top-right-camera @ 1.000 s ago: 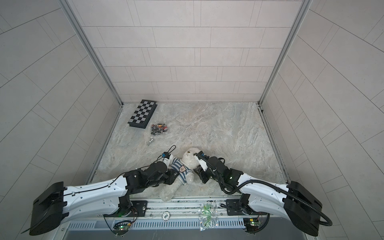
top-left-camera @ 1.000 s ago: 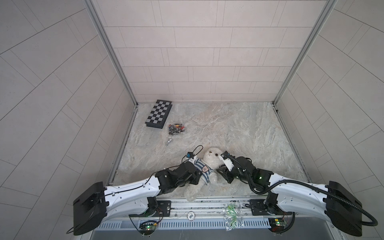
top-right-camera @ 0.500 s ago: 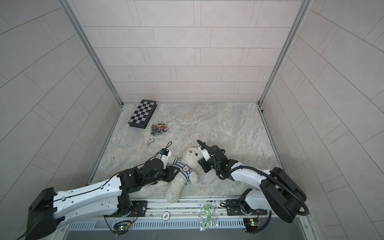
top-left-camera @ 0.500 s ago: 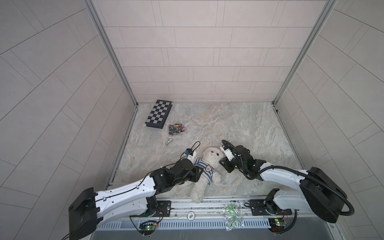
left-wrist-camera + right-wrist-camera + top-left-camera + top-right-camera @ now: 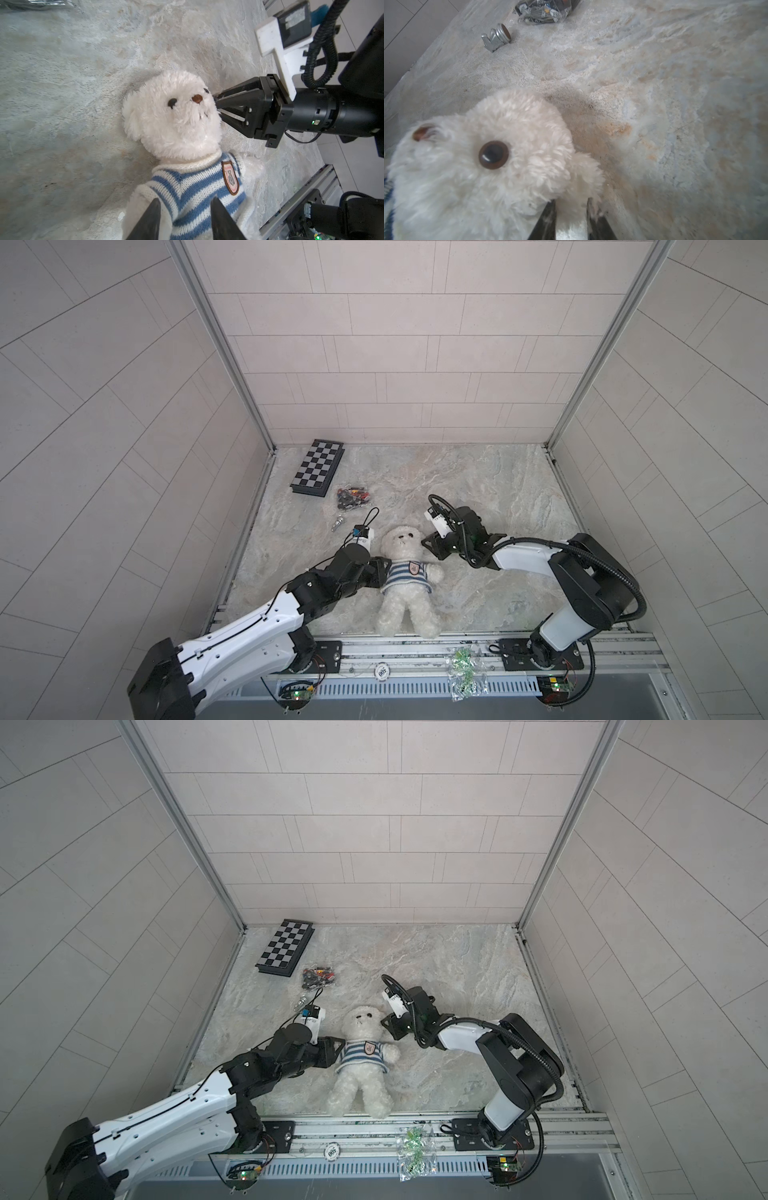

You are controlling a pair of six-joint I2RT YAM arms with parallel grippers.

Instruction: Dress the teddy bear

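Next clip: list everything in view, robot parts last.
teddy bear: one, white, lying face up, front centre
striped shirt: one, blue and white with a badge, on the bear's torso
chessboard: one, black and grey, back left corner
bag of small parts: one, clear with dark pieces, beside the chessboard
metal piece: one, silver, between that bag and the bear
bag of green bits: one, clear, on the front rail
table: one, marbled beige
left gripper: one, black, jaws apart astride the bear's sleeve
right gripper: one, black, closed on fur by the bear's ear
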